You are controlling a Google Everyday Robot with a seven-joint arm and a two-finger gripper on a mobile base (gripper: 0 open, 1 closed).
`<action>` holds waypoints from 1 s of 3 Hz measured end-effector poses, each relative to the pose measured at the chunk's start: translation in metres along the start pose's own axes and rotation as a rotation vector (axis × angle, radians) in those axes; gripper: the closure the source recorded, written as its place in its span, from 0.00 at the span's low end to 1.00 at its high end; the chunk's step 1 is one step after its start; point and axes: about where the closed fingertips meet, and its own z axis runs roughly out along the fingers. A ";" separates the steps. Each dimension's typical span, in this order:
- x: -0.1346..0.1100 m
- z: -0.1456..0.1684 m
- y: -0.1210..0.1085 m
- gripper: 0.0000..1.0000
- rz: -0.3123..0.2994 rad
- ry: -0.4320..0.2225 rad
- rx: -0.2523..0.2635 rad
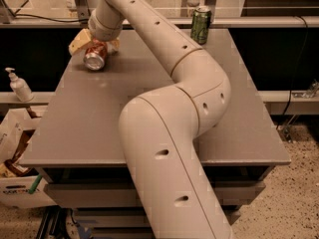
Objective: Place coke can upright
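The coke can [94, 58] is red with a silver end facing me. It lies tilted on its side at the far left of the grey table [99, 113]. My gripper [96, 45] reaches down over it from the back, at the end of the long cream arm. One yellowish finger [79, 40] is on the can's left and the other [114, 45] on its right, not yet gripping the can. The can's far end is hidden under the wrist.
A green can [201, 25] stands upright at the table's far edge, right of the arm. My arm's elbow and large lower link [169, 163] cover the middle and front of the table. A soap pump bottle [20, 86] and a cardboard box [15, 153] are off the table's left side.
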 end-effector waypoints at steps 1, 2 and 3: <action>-0.002 0.005 0.001 0.40 0.008 0.009 0.002; -0.004 0.004 0.001 0.63 0.007 0.007 0.006; -0.013 -0.010 0.007 0.87 -0.014 -0.025 0.011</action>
